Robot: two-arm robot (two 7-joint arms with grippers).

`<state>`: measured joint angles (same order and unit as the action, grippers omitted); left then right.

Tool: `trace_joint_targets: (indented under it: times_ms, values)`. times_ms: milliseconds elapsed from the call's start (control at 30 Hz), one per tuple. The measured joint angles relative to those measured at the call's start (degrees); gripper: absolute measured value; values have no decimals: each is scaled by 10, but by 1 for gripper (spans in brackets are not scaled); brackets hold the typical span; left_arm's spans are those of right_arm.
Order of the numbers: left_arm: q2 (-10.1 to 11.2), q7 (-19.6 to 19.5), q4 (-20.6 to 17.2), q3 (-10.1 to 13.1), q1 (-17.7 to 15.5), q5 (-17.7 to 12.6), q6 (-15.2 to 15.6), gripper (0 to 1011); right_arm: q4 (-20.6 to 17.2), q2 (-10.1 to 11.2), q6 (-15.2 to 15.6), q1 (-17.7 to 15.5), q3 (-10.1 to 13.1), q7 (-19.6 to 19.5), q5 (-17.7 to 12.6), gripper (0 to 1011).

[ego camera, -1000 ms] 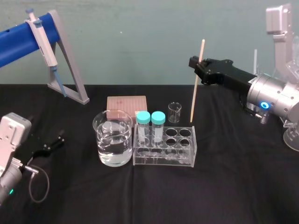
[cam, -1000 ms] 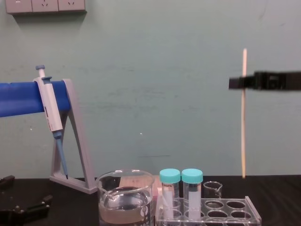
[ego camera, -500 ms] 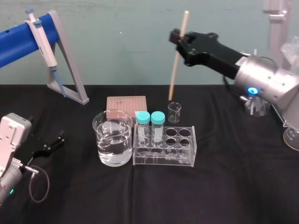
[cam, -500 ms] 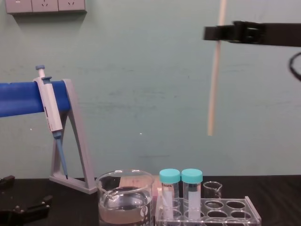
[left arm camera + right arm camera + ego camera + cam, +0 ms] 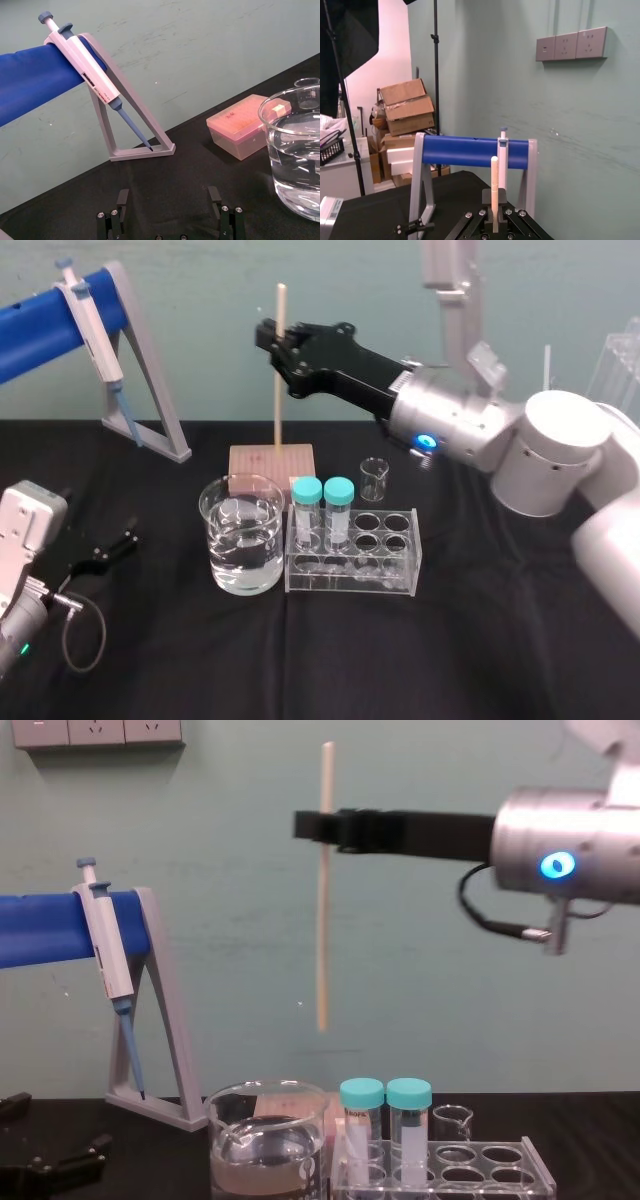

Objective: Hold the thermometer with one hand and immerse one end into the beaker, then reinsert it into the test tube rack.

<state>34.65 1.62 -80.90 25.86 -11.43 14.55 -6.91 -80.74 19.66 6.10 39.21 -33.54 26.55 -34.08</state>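
1. Since half a second ago, your right gripper [image 5: 272, 345] has swung the thermometer [image 5: 279, 370] leftward and higher, from beyond the tiny beaker [image 5: 374, 480] towards the beaker [image 5: 216, 540].
2. You now have the thermometer upright. In the chest view its lower tip hangs above the beaker's right rim, well clear of the glass and of the water inside.
3. From the head view that tip sits behind the beaker, over the pink box [image 5: 270, 461].
4. Your right gripper's fingers are clamped on the thermometer's upper part, leaving a short length standing above them.
5. Just to the right of the beaker stands the test tube rack [image 5: 352, 575]. Its two teal-capped tubes [image 5: 322, 510] are in the holes nearest the beaker.
6. Behind and to the left of the beaker, the pipette [image 5: 88, 320] hangs on the grey stand [image 5: 150, 390].
7. Your left gripper [image 5: 170, 200] rests low on the bench [image 5: 480, 640], well to the left of the beaker. Its fingers [image 5: 122, 200] are spread wide and hold nothing.
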Motion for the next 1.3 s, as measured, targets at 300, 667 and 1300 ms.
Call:
trace_joint_targets:
  times_ms: [300,667,1300]
  values:
    - [0,0,0,0,0,0,0,1004,71,-54,-29,14,-12,14,17,53]
    - [0,0,0,0,0,0,0,1004,156,-96,-48,18,-24,38,38,53]
    - [0,0,0,0,0,0,0,1004,239,-125,-79,11,-15,60,66,53]
